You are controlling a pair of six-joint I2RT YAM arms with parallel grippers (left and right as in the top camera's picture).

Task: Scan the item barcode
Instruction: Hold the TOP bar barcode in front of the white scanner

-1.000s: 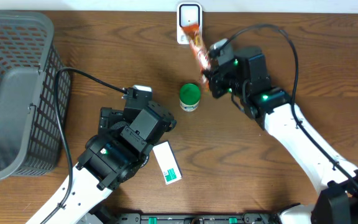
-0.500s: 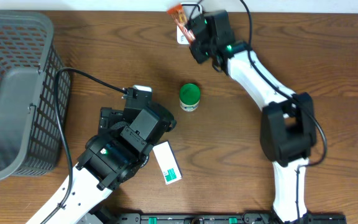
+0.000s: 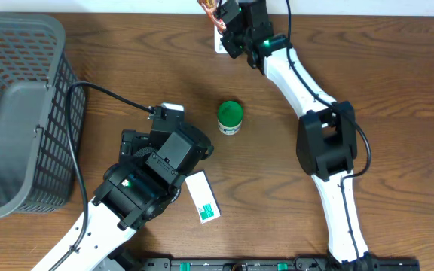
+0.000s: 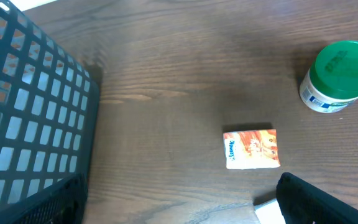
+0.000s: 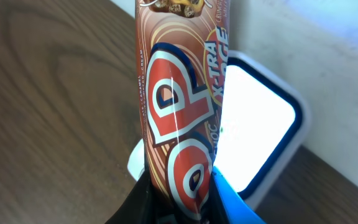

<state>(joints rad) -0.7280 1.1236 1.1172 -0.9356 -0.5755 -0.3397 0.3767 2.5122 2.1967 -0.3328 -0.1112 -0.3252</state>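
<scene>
Brown wooden table (image 3: 126, 68); white scanner (image 5: 260, 124) sits at twelve o'clock by the far edge. Right gripper (image 5: 180, 202) pinches a snack bar (image 5: 179, 112) by its lower end and holds it upright across the scanner's lit window. Left gripper (image 3: 178, 144) is at seven o'clock, jaws spread, empty. We judge the scan step in hand. Next: turn the wrapper until its barcode faces the window.

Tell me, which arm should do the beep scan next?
Right. The right gripper pinches the snack bar right in front of the white scanner. The left gripper hangs open and empty, far from the scanner.
</scene>
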